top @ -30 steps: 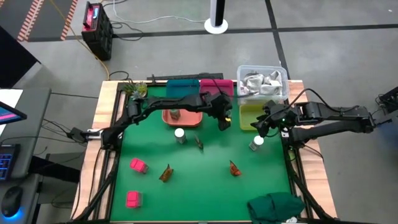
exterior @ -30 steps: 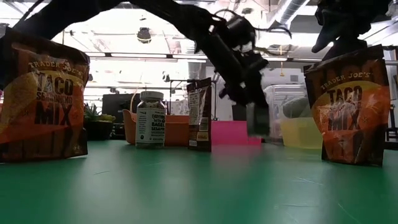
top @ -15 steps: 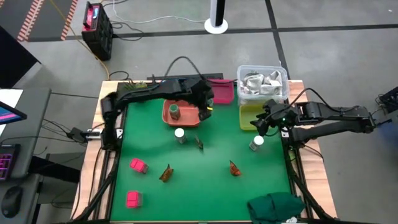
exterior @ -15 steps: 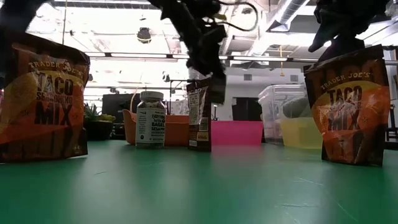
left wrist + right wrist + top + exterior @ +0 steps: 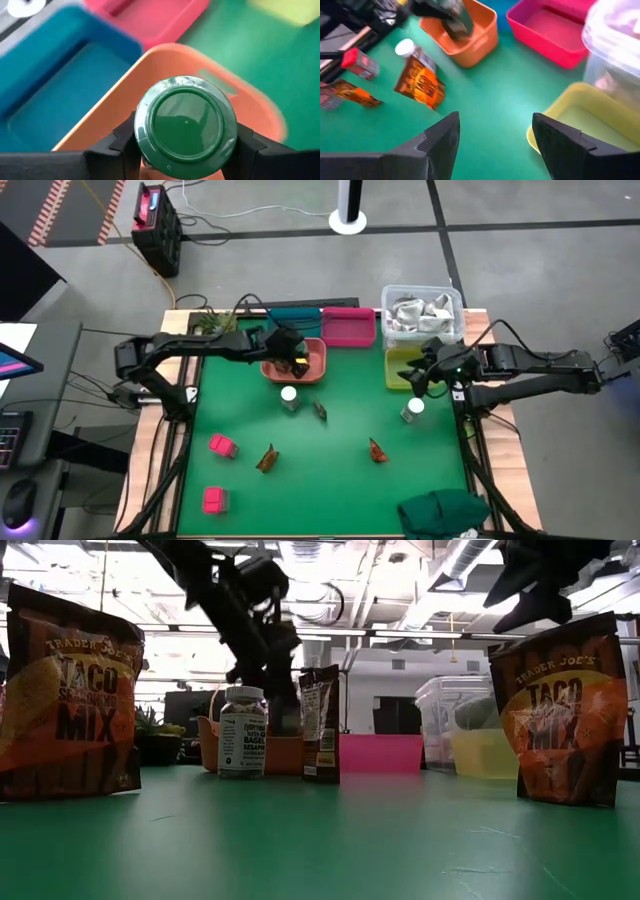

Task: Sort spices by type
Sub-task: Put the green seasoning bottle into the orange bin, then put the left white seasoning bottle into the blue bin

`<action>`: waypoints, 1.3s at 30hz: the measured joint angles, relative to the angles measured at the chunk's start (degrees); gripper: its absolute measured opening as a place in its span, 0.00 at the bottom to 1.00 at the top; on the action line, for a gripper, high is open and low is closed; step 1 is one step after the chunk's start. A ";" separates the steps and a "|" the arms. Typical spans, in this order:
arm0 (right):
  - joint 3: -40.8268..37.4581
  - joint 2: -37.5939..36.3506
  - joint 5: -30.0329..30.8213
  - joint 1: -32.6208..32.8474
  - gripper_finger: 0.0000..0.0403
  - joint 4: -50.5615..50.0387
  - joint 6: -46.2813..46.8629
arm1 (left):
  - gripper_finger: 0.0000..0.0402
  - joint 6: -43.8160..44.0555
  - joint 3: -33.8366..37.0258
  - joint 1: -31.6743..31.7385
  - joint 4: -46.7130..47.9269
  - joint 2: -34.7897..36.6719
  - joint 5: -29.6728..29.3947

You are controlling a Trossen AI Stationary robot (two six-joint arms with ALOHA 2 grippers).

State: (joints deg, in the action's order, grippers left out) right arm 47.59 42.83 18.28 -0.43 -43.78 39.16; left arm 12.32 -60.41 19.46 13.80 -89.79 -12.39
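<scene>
While the left gripper [image 5: 185, 160] squeezes a dark green jar [image 5: 186, 127] from both sides, it holds the jar over the orange bin [image 5: 310, 365]. A blue bin [image 5: 60, 75] and a pink bin [image 5: 348, 326] sit just beside it. The right gripper [image 5: 492, 137] hangs with its fingers apart and nothing between them, near the yellow bin [image 5: 400, 365]. On the green mat [image 5: 330, 470] stand two white-capped jars [image 5: 289, 396], three brown-orange sachets [image 5: 267, 459] and two pink blocks [image 5: 221, 446]. The orange bin may hold another jar, but that part is hidden.
</scene>
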 joint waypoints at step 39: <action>0.00 0.02 -0.13 -0.02 0.68 -1.07 -0.39 | 0.81 -16.10 -19.31 -8.02 31.25 -5.48 16.51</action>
State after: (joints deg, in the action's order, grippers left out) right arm 47.59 42.85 18.15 -0.45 -44.86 38.76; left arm -3.79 -79.72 11.44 45.05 -95.27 4.11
